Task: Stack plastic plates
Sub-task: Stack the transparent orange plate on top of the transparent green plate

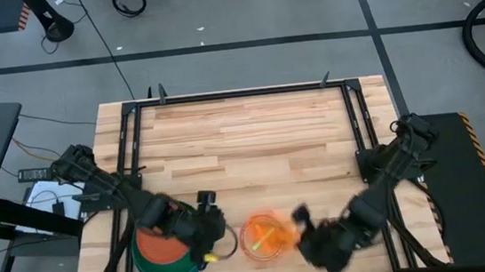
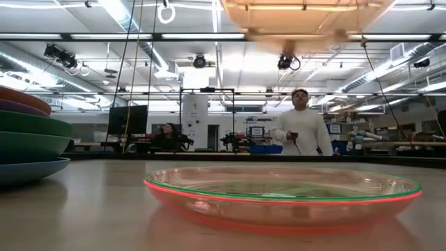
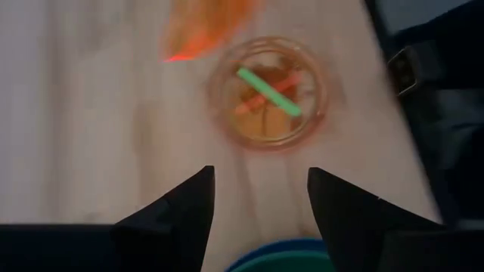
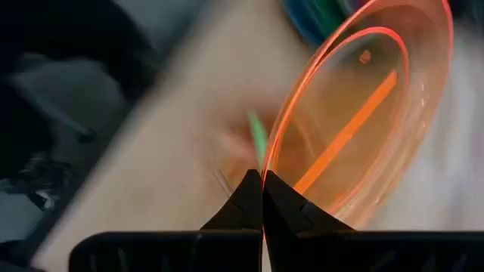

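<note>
Table: wooden table (image 1: pixel 251 135), with the plates near its front edge.
Stack: big plates (image 1: pixel 160 255) piled under the left gripper (image 3: pixel 257 200), jaws half open.
Orange plate (image 4: pixel 363 113): pinched by its rim in the right gripper (image 4: pixel 262 189), above the small plates (image 1: pixel 261 239).
Way to go: straight down.

A light butcher-block wooden bench (image 1: pixel 251 135) with a black metal frame (image 1: pixel 131 138) stands on a grey concrete floor (image 1: pixel 240 16) crossed by dark tape lines. Past the bench's far edge, a workshop hall (lit by long ceiling strip lights (image 2: pixel 132 17)) holds a standing person in a white top (image 2: pixel 303 129) and a seated person (image 2: pixel 167 136).
</note>
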You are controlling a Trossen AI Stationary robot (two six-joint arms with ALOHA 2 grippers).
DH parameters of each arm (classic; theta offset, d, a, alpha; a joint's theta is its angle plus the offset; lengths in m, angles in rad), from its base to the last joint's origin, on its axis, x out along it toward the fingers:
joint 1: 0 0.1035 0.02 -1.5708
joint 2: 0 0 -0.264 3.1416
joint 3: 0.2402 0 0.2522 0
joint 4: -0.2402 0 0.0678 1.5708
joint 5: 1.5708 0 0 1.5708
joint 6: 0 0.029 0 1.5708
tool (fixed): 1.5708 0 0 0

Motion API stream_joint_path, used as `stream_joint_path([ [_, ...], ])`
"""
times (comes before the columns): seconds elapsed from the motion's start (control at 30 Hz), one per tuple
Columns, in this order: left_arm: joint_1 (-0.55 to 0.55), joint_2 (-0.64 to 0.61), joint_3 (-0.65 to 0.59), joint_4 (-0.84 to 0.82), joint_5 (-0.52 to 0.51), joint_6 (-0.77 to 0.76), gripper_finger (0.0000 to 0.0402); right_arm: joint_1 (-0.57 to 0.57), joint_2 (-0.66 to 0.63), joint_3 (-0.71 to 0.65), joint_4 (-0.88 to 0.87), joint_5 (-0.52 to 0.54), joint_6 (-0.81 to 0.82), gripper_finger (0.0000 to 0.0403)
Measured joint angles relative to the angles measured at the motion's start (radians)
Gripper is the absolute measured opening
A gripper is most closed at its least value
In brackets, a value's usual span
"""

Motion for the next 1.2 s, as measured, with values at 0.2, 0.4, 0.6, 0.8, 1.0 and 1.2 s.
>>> stream_joint_path([
  [0.2,0.094,-0.073,-0.14,0.117,0.111,0.031,0.0217,0.08,0.056,0.017,0.08,-0.014,-0.234,0.0002],
  [0.4,0.144,-0.195,-0.249,0.265,0.129,0.088,0.0217,0.042,0.144,0.019,0.078,-0.03,-0.309,0.0002],
  [0.6,0.196,-0.292,-0.338,0.317,0.173,0.053,0.0217,0.013,0.271,0.122,-0.025,0.008,-0.425,0.0002],
  [0.8,0.194,-0.347,-0.422,0.382,0.176,0.05,0.0217,0.006,0.333,0.184,-0.086,0.02,-0.445,0.0002],
  [1.0,0.174,-0.354,-0.479,0.431,0.175,0.023,0.0217,-0.016,0.379,0.175,-0.095,0.025,-0.446,0.0002],
  [1.2,0.164,-0.353,-0.497,0.444,0.175,0.024,0.0217,-0.027,0.395,0.176,-0.074,0.015,-0.459,0.0002],
])
